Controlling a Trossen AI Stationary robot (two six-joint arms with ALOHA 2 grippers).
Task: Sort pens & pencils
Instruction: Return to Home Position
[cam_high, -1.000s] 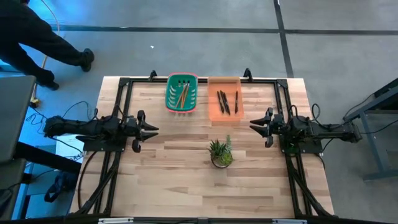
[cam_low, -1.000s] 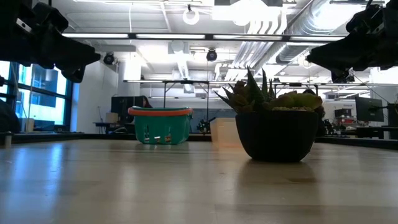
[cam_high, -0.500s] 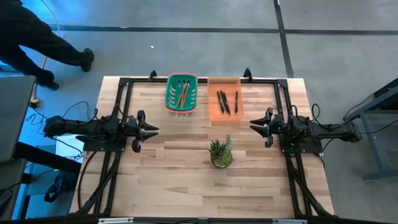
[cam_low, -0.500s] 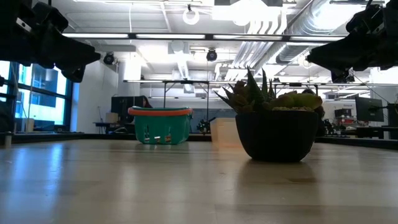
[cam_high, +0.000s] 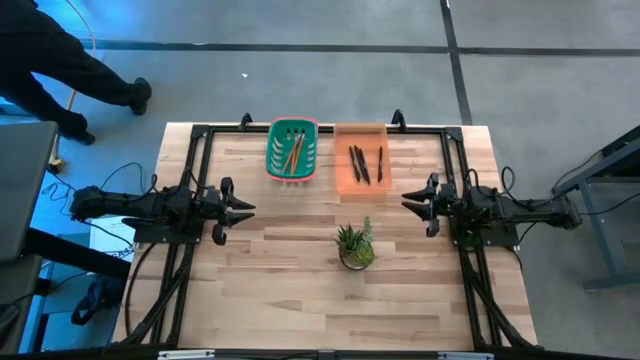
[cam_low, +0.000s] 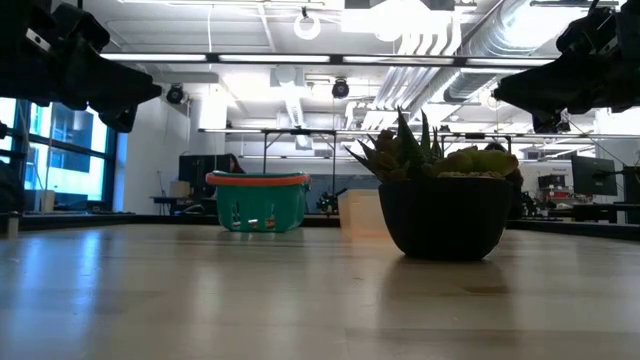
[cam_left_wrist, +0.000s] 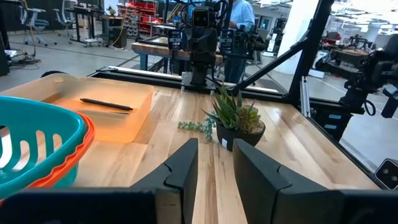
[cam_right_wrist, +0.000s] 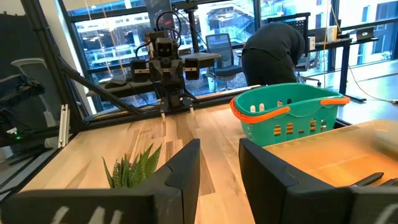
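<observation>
Observations, all positions taken from the potted succulent (cam_high: 355, 245), which stands on the wooden table (cam_high: 280, 290) roughly midway between my two arms.

1. My left gripper (cam_left_wrist: 214, 154) is well apart from the succulent on my left side. It is raised clear of the table top and points across toward the plant. Its fingers (cam_left_wrist: 186, 163) are apart with a narrow gap, and nothing is between them.

2. My right gripper (cam_right_wrist: 219, 152) is on the opposite side of the succulent and closer to it than the left one. It is also held above the wood and faces inward. Its fingers (cam_right_wrist: 186, 165) are apart and hold nothing.

3. The pencils (cam_high: 294, 153) lie inside the green basket (cam_high: 306, 168), which sits beyond the succulent at the table's far edge, offset toward my left arm. They are bunched lengthwise and I cannot count them.

4. The pens (cam_high: 361, 163) lie in the orange bin (cam_high: 344, 182), directly beyond the succulent at the same far edge and just beside the green basket. I can separate four dark sticks there: three close together, and one apart on the side toward my right arm.

5. I see no pen or pencil on the bare wood around the succulent.

6. A person in dark clothing (cam_high: 50, 55) is on the floor beyond the table's far left corner, well apart from the succulent and from both bins.
</observation>
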